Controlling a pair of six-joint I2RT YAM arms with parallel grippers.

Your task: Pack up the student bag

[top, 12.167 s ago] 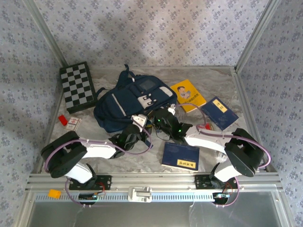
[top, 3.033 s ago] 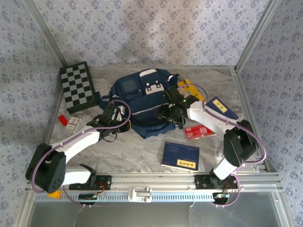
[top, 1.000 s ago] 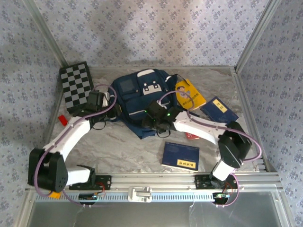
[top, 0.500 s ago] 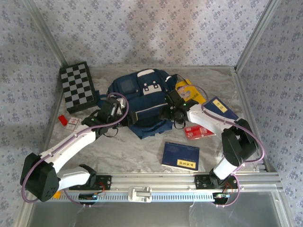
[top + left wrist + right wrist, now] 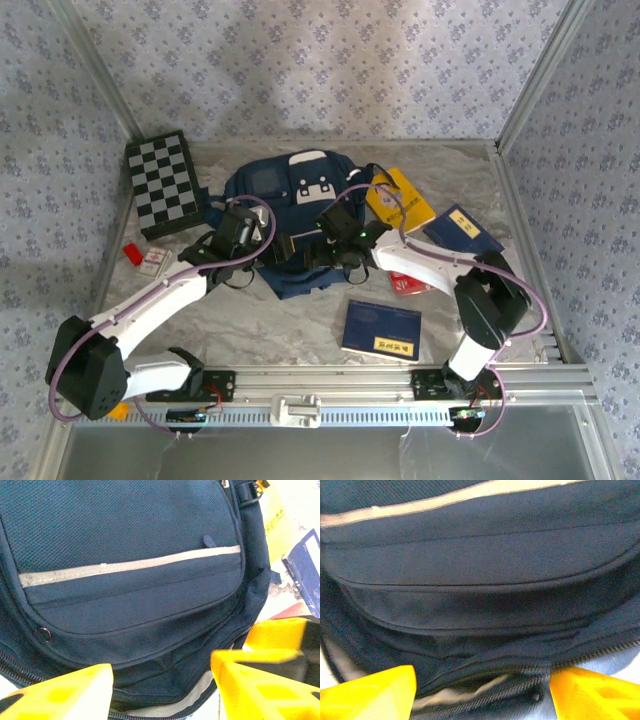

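Two pairs of jaws are placed at the near edge of the student bag point(image 5: 300, 200), both standing apart with nothing clamped. In the left wrist view the left jaws are held moderately wide, with their yellow fingers point(image 5: 60, 692) low in the frame. The bag's lower rim is seen in the gap between them, below the white trim stripe point(image 5: 130, 566). In the right wrist view the right jaws are spread wider, a finger in each bottom corner. A partly parted zip point(image 5: 592, 654) with pale lining point(image 5: 465, 686) behind it is framed between them. Whether any fingertip touches the cloth cannot be told.

From above, the bag is found lying flat in the upper middle of the counter point(image 5: 250, 310), white pocket patches up, with both arms meeting at its lower edge. A chessboard point(image 5: 165, 183) lies at the upper left and a yellow book point(image 5: 402, 198) just beside the bag's right side. A dark blue book point(image 5: 462, 232) lies further right, and another blue book point(image 5: 381, 329) at the lower middle, well apart from the bag.

The step in hand is judged to be opening the main compartment. It would be done well if one lip of the zip were pinched by each pair of jaws, with only the top layer taken. The lips could then be drawn apart and lifted together to form a mouth for the books. Too deep a bite would likely pin both layers shut.
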